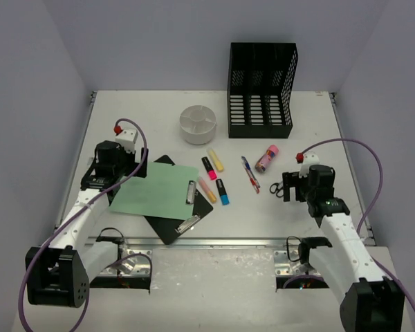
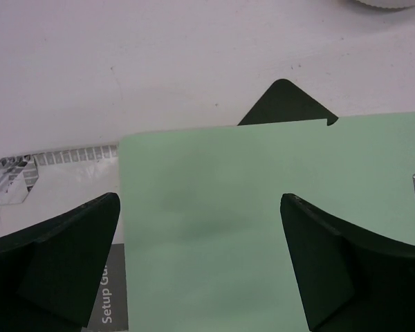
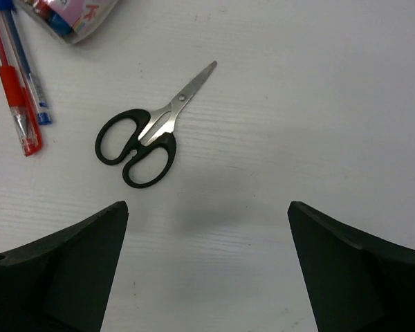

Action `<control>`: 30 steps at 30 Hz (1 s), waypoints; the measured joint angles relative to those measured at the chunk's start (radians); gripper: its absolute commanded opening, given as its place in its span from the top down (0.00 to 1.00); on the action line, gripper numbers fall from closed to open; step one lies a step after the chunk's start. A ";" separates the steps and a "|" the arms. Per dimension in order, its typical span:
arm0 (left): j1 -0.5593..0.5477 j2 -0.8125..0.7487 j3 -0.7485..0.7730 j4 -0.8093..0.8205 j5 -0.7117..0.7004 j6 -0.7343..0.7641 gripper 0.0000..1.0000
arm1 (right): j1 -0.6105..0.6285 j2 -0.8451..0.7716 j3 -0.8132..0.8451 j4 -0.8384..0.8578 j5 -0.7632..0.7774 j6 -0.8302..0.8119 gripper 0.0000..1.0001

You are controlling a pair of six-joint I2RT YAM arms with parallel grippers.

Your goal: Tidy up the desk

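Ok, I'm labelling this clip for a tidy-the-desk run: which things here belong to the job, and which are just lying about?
Likely part of the job: desk, green sheet, black clipboard, highlighters, pens, scissors, pink tube, mesh rack, round cup.

Probably just rig fittings: purple cables, metal rail.

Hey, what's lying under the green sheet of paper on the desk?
A black clipboard, its corners poking out beyond the green sheet. A printed leaflet also peeks out at one edge. Whatever else lies beneath the sheet's middle is covered.
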 measured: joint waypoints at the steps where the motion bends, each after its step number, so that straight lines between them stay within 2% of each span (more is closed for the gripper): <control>1: 0.000 0.000 0.000 0.001 -0.009 -0.002 0.00 | 0.000 0.004 0.017 -0.013 0.014 0.029 0.01; 4: 0.000 0.006 0.000 0.006 -0.043 -0.016 0.00 | 0.000 0.056 0.111 -0.061 0.056 0.128 0.02; 8: 0.000 0.024 0.000 0.017 -0.082 -0.029 0.00 | -0.001 0.179 0.314 -0.169 0.077 0.270 0.09; 16: 0.000 0.029 0.000 0.024 -0.130 -0.043 0.00 | 0.004 0.537 0.721 -0.390 0.020 0.522 0.12; 24: 0.000 0.036 0.000 0.030 -0.161 -0.050 0.00 | 0.009 0.848 0.970 -0.562 -0.076 0.642 0.15; 30: 0.000 0.058 0.000 0.032 -0.175 -0.051 0.00 | 0.009 1.015 1.076 -0.618 -0.122 0.699 0.18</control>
